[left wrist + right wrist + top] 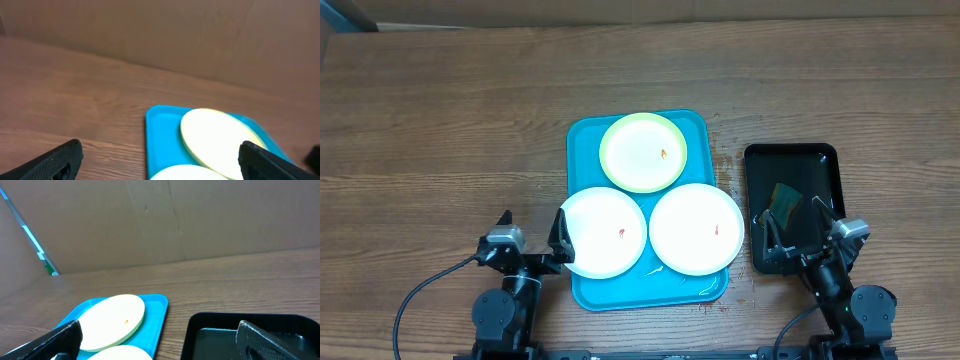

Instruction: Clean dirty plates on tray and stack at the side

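On the turquoise tray [582,292], near the middle of the wooden table [440,120], three plates are laid flat in a triangle. The yellow-green plate [643,152] is set at the far end. The left white plate [605,232] and the right white plate [696,228] are placed side by side at the near end, their rims close together and reaching past the tray's long edges. A small orange-red speck is seen on each plate.

The left gripper [531,222] is held just beside the tray's near left corner, with its jaws spread wide and nothing between them. One of its fingers [560,228] is seen over the rim of the left white plate from above; whether it touches cannot be told. The right gripper [788,215] is also opened wide and empty, poised over the near end of a black tray [825,160] that lies just right of the turquoise tray. A dark green-and-orange pad [786,198] is seen inside the black tray.

Both arms are folded low at the near table edge, with the grippers pointed toward the far side.
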Tool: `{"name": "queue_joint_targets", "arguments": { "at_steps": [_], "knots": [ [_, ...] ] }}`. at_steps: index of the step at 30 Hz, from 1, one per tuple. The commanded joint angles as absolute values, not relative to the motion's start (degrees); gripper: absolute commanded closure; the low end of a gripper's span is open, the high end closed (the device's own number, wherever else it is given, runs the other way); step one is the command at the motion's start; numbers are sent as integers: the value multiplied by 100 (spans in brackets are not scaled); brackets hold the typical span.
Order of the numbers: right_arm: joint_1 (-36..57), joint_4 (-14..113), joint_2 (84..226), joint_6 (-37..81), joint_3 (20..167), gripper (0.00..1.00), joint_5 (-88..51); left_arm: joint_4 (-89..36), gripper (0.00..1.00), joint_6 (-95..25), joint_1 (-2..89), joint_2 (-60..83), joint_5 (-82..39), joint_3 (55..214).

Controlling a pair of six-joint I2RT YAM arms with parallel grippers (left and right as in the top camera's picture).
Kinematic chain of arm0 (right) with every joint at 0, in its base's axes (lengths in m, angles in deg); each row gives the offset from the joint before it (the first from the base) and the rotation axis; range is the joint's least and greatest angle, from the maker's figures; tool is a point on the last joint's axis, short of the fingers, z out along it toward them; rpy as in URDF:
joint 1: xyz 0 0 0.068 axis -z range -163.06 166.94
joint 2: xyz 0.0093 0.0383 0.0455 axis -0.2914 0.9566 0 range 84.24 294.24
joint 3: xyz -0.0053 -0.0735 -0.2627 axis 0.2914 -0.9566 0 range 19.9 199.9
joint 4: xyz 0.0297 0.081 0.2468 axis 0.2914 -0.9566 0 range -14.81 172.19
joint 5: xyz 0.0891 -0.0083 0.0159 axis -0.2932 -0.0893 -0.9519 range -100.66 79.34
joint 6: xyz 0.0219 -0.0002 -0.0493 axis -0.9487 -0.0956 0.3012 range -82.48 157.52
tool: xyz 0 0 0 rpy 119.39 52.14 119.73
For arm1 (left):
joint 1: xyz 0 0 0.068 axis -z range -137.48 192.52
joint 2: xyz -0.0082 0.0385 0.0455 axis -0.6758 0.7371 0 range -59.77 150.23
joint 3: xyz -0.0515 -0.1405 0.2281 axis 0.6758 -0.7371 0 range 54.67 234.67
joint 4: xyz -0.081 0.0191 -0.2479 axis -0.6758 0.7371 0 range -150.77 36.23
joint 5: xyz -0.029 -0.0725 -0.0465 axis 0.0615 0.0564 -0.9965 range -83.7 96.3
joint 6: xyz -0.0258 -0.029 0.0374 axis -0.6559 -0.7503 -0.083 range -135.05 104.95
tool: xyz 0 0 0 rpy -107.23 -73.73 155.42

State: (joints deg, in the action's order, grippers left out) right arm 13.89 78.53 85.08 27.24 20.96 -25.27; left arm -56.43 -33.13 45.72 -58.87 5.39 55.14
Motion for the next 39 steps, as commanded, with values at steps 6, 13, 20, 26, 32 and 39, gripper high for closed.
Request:
{"name": "queue_joint_targets", "arguments": {
  "at_steps": [6, 13, 20, 26, 32, 39],
  "knots": [
    [1367, 7883, 8451, 2719, 2037, 0, -2485, -5647, 0, -4472, 4515, -5913, 471, 5496],
    [1367, 7885, 8451, 2717, 2037, 0, -2577, -5654, 0, -4511, 4515, -5913, 325, 5496],
    [1367, 7909, 8451, 2697, 2037, 0, -3213, -5661, 0, -4511, 4515, -5913, 211, 5496],
    [1367, 7909, 8451, 2472, 2044, 0, -3392, -5702, 0, -4500, 4515, -5913, -202, 5503],
    [1367, 7885, 8455, 2072, 2393, 0, -3655, -5689, 0, -4476, 4515, -5913, -1257, 5872],
    [1367, 7365, 9118, 2079, 3670, 0, -3690, -4952, 0, -4245, 4515, -5480, -1474, 7127]
  ]
}}
